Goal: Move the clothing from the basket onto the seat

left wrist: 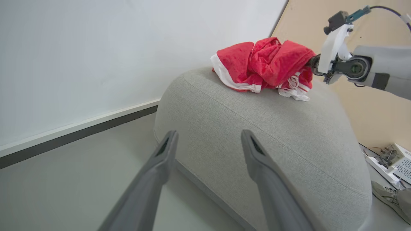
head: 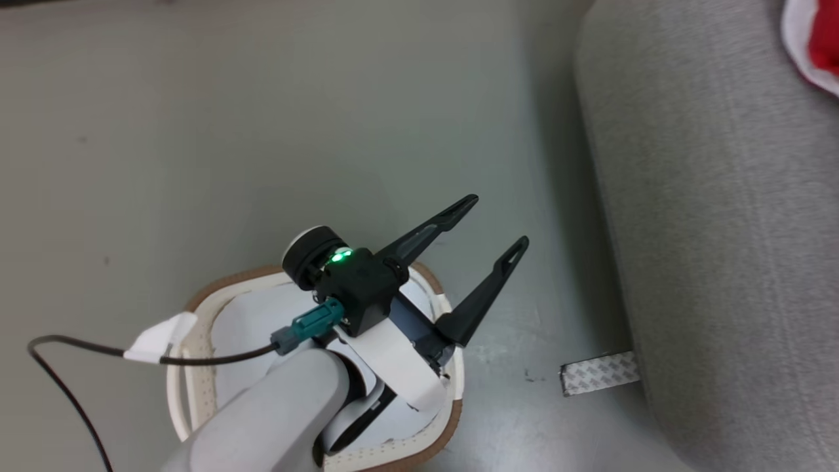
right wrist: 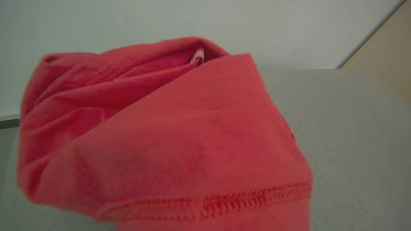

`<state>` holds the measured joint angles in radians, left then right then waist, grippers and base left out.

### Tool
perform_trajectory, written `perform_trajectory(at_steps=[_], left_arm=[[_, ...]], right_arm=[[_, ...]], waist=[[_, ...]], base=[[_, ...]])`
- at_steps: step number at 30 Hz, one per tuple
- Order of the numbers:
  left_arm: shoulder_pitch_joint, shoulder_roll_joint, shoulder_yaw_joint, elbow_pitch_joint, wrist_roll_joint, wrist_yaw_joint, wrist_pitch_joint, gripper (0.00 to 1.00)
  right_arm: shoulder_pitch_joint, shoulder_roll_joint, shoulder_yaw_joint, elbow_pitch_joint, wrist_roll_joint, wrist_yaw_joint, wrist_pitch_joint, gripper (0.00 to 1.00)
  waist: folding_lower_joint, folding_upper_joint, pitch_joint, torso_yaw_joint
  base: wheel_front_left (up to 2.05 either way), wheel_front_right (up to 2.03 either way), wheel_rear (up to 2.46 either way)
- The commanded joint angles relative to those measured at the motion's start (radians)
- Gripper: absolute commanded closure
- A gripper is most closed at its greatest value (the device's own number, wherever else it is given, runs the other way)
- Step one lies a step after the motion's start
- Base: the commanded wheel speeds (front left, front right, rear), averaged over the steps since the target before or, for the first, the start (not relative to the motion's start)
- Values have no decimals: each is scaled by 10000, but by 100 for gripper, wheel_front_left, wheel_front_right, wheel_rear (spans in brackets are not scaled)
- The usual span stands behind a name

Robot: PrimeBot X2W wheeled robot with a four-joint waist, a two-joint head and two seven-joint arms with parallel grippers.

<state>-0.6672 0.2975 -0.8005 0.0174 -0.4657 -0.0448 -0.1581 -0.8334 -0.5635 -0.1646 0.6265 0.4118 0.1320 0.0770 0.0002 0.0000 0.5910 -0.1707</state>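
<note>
My left gripper [head: 497, 220] hangs open and empty above the white basket [head: 226, 278] with its tan-brown rim; no clothing shows in the part of the basket I can see. In the left wrist view the same gripper [left wrist: 208, 133] points at the side of the grey seat [left wrist: 257, 134]. A bunched pile of red clothing [left wrist: 263, 62] with white edging lies on top of the seat. My right arm [left wrist: 334, 61] reaches into that pile, fingers buried in it. Red fabric [right wrist: 179, 134] covers the right wrist view. The clothing [head: 822, 39] peeks in on the seat [head: 721, 229].
A strip of patterned tape [head: 600, 373] lies on the grey floor by the seat's base. A black cable [head: 65, 380] trails from my left wrist. Behind the seat are a white wall with a dark baseboard [left wrist: 77, 131], a power strip [left wrist: 382, 168] and a shoe [left wrist: 388, 195].
</note>
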Motion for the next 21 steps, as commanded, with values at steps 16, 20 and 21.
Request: perform_trajectory(at_steps=[16, 20, 21], left_arm=[[457, 196, 233, 387, -319, 266, -334, 0], [886, 241, 357, 554, -542, 420, -545, 0], [1025, 261, 419, 593, -601, 451, -606, 0]], right_arm=[[680, -227, 2885, 1730, 1979, -26, 1549, 0], [1243, -571, 3650, 1149, 2272, -26, 1697, 0], [1428, -702, 3781, 948, 2336, -26, 1719, 0]], waist=[[-2, 0, -1185, -462], [-2, 0, -2076, -595], [-2, 0, -2341, -612]], base=[[0, 0, 0], [0, 0, 0], [0, 0, 0]])
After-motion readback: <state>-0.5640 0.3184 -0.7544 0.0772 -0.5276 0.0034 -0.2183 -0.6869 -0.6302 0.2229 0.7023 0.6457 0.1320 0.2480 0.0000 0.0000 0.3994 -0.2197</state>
